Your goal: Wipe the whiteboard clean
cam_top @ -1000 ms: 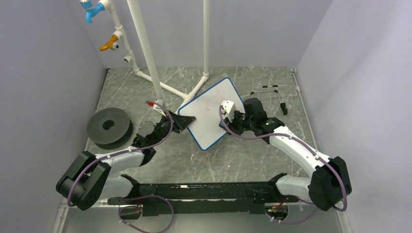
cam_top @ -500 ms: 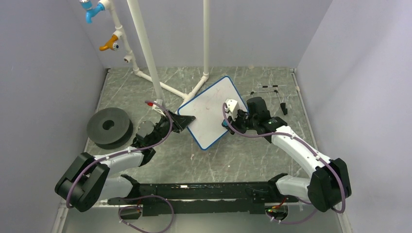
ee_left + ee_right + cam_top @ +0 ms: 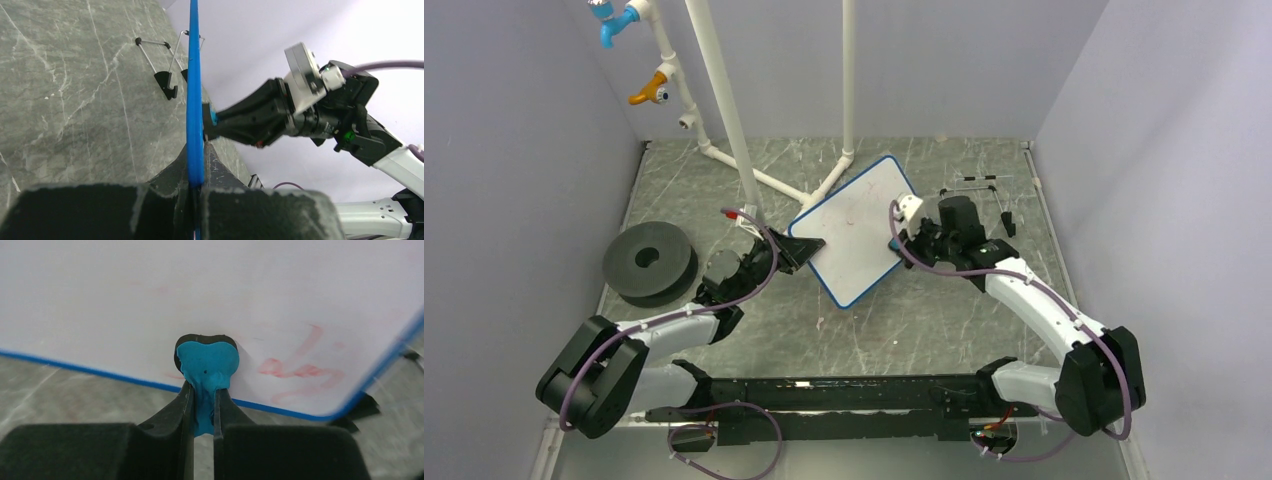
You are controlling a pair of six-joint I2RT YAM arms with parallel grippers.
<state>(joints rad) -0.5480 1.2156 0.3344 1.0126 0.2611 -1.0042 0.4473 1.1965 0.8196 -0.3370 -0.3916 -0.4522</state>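
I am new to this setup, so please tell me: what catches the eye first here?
The whiteboard is held tilted over the middle of the table, its edge clamped by the left gripper. The right gripper presses a teal eraser against its face, beside smeared red marks near a corner.

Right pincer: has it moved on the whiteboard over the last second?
Yes. The right pincer has slid up-frame toward the whiteboard's right edge, nearer the black wire easel stand.
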